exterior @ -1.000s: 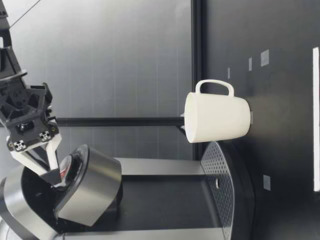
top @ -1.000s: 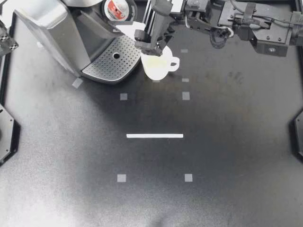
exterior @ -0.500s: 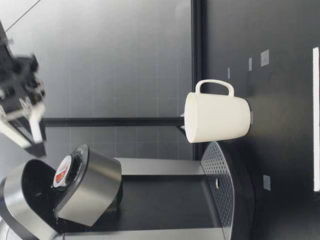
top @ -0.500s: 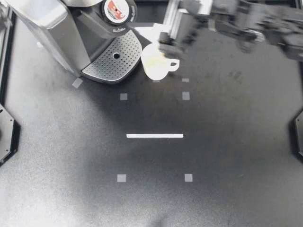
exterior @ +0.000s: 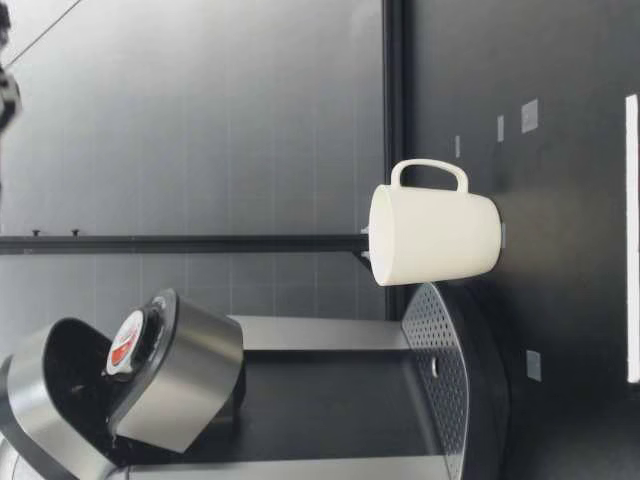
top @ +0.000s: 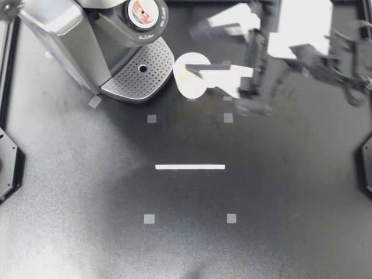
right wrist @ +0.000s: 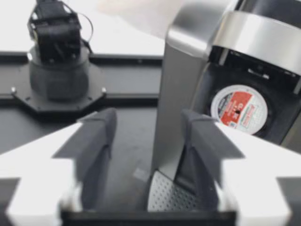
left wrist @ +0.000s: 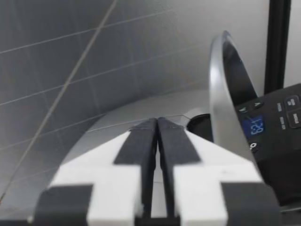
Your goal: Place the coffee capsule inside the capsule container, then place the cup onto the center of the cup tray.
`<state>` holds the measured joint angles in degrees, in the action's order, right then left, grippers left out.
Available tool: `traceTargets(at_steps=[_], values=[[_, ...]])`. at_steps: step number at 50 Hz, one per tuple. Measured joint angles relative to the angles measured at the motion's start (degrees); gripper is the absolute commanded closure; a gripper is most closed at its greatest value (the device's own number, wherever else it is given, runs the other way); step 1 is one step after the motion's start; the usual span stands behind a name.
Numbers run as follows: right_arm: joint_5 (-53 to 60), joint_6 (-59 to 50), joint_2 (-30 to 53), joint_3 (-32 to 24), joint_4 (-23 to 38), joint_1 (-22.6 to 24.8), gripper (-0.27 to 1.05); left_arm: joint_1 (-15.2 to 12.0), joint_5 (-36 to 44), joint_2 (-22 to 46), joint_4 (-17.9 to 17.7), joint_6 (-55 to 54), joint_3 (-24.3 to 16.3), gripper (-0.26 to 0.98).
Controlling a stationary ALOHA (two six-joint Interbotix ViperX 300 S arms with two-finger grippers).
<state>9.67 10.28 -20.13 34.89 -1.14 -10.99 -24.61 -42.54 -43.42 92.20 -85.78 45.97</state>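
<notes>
The red-and-white coffee capsule (top: 146, 11) lies in the machine's open capsule holder, also seen in the low view (exterior: 125, 343) and the right wrist view (right wrist: 239, 109). The white cup (top: 190, 75) stands upright on the table just right of the perforated cup tray (top: 139, 72), handle to the right. My right gripper (top: 197, 47) is blurred, high over the cup's area, open and holding nothing. In its wrist view the fingers (right wrist: 96, 141) stand apart, pointing at the machine. My left gripper (left wrist: 157, 127) is shut and empty behind the machine's raised lid (left wrist: 225, 94).
The coffee machine (top: 64, 35) fills the table's back left corner. White tape squares and a white strip (top: 190, 167) mark the mat. My left arm's base (right wrist: 59, 52) shows beyond the right gripper.
My right gripper has drawn away from the capsule holder, swung right and higher, left the low view, and its fingers stand closer together. The capsule stays in the holder; the cup has not moved.
</notes>
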Motion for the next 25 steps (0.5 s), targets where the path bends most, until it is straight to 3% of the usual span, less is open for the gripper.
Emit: traceTargets(at_steps=[10,25], values=[[5.27,-1.14,-2.81,4.31,-0.18,0.26,0.34,-0.97,2.02,2.02,0.0,-1.32,-1.14,0.61],[6.24,-1.67,-3.52,5.71,-0.18,0.35,0.34,-1.05,5.1,5.54,0.0,-2.2,-3.25,0.61]])
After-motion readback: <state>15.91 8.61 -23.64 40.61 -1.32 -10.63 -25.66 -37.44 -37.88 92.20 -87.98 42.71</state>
